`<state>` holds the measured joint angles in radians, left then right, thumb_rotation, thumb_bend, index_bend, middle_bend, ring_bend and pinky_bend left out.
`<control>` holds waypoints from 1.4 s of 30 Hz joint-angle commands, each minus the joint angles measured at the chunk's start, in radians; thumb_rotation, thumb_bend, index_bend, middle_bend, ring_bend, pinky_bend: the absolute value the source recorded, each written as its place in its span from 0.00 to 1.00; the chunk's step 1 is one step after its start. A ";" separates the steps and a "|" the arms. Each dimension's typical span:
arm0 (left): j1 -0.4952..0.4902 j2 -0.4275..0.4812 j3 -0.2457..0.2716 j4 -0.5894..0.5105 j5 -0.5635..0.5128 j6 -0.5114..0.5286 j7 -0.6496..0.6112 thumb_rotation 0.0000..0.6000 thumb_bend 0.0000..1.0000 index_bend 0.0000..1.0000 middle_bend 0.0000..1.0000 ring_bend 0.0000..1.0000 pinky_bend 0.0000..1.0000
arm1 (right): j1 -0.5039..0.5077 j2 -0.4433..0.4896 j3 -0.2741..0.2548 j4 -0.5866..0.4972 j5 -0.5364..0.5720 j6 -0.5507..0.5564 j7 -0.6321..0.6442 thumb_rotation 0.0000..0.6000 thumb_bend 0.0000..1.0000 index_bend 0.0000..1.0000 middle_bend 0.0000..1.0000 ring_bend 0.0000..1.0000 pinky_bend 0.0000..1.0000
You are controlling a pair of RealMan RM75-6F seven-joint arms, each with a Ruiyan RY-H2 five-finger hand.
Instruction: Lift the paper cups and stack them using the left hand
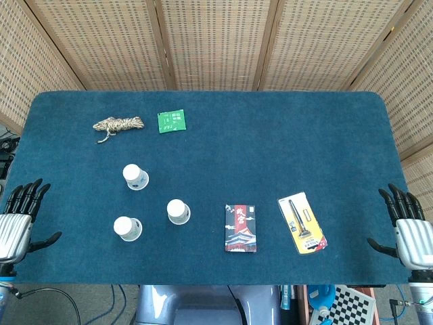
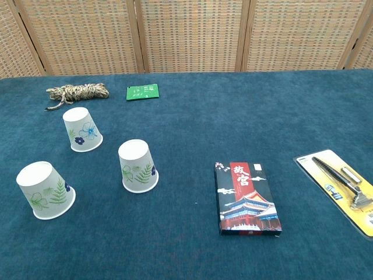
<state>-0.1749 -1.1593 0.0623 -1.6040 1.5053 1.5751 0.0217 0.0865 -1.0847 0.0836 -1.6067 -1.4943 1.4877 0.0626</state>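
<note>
Three white paper cups stand upside down on the blue table (image 1: pixel 270 135). One with a blue flower (image 1: pixel 135 177) (image 2: pixel 83 129) is furthest back. A leaf-patterned cup (image 1: pixel 178 211) (image 2: pixel 137 165) sits to its right and nearer. Another leaf-patterned cup (image 1: pixel 127 228) (image 2: pixel 44 190) is nearest, on the left. My left hand (image 1: pixel 19 220) hangs open over the table's left side, well apart from the cups. Over the right edge, my right hand (image 1: pixel 408 230) is open too. The chest view shows neither hand.
A coiled rope (image 1: pixel 118 125) (image 2: pixel 76 92) and a green packet (image 1: pixel 172 121) (image 2: pixel 142 91) lie at the back left. A dark illustrated box (image 1: pixel 240 228) (image 2: pixel 247 197) lies right of the cups. A yellow card with a black razor (image 1: pixel 302 223) (image 2: pixel 341 188) lies further right.
</note>
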 commanded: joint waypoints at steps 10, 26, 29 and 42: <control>-0.183 0.023 -0.038 -0.129 0.165 -0.223 0.110 1.00 0.17 0.00 0.00 0.00 0.00 | -0.004 0.004 0.002 0.003 -0.005 0.008 0.012 1.00 0.00 0.00 0.00 0.00 0.00; -0.562 -0.313 -0.221 -0.046 -0.254 -0.742 0.503 1.00 0.17 0.10 0.09 0.10 0.17 | 0.011 0.008 0.021 0.032 0.050 -0.040 0.054 1.00 0.00 0.00 0.00 0.00 0.00; -0.579 -0.344 -0.222 -0.027 -0.294 -0.744 0.530 1.00 0.17 0.13 0.13 0.12 0.19 | 0.012 0.010 0.022 0.033 0.050 -0.041 0.061 1.00 0.00 0.00 0.00 0.00 0.00; -0.603 -0.427 -0.205 0.039 -0.409 -0.681 0.622 1.00 0.23 0.31 0.40 0.34 0.35 | 0.011 0.018 0.027 0.036 0.059 -0.046 0.090 1.00 0.00 0.00 0.00 0.00 0.00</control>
<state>-0.7758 -1.5789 -0.1438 -1.5697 1.1047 0.8872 0.6397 0.0979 -1.0668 0.1108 -1.5709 -1.4350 1.4418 0.1527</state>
